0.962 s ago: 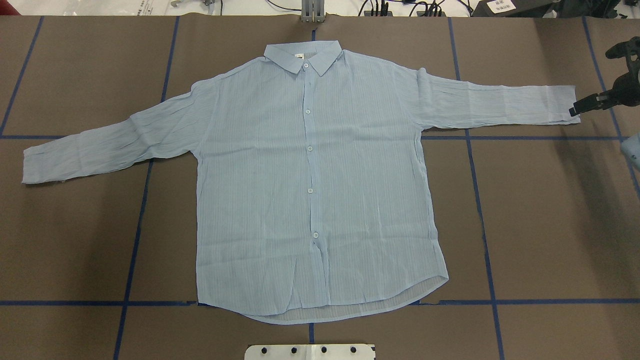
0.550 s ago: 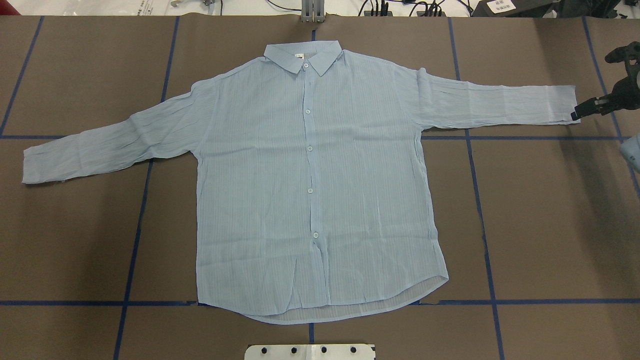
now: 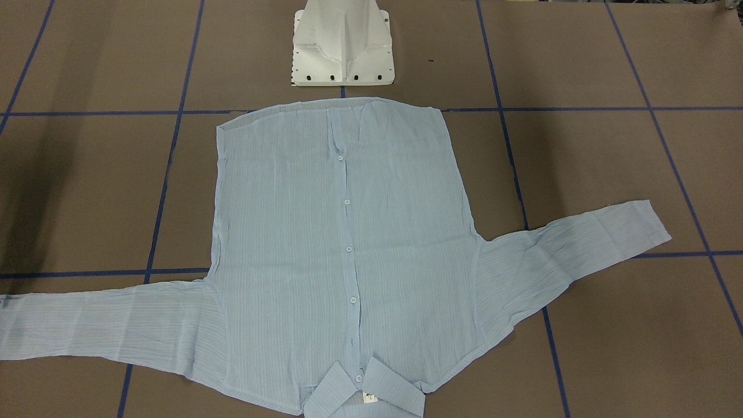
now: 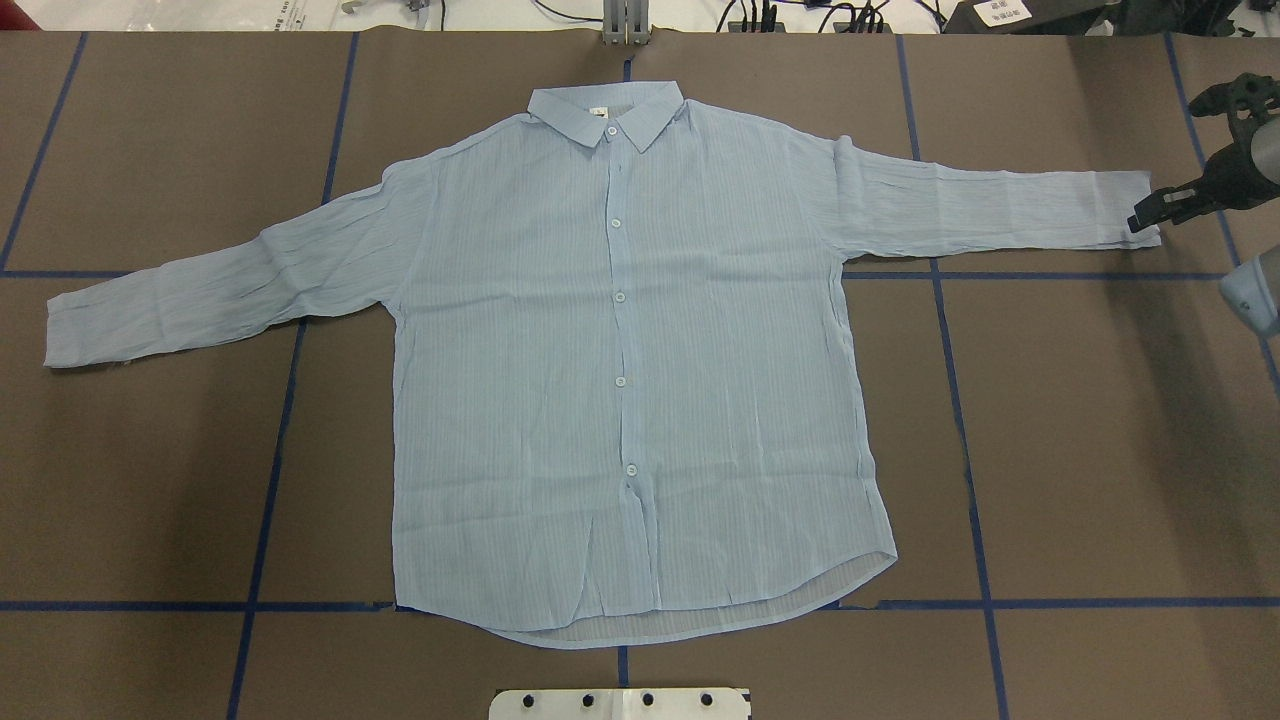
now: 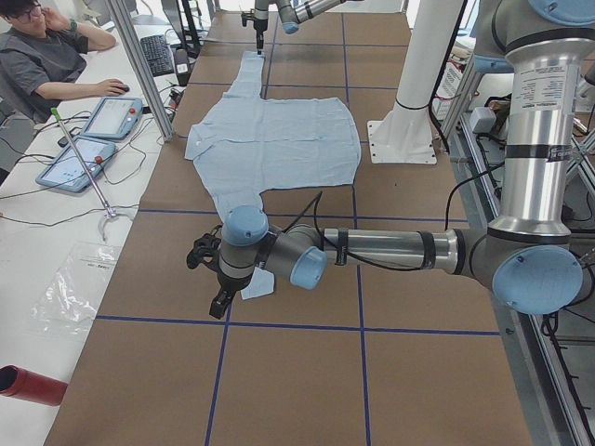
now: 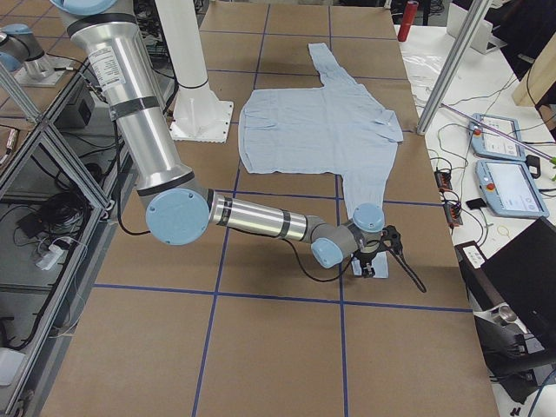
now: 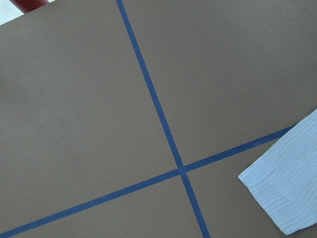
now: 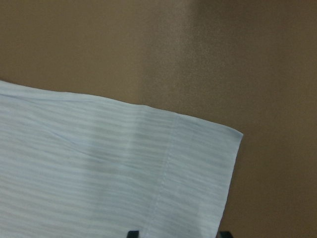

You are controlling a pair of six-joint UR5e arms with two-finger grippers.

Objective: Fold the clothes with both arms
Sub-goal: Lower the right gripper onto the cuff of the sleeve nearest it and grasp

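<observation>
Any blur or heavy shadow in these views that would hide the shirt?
Right wrist view: soft focus, a faint shadow band crossing the cuff. Front-facing view: a dark shadow on the table at left, the shirt evenly lit. Left wrist view: sharp.

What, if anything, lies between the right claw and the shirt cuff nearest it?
Nothing visible. The right claw is at the edge of the cuff of the shirt, and its wrist view shows only cloth and bare brown table there.
</observation>
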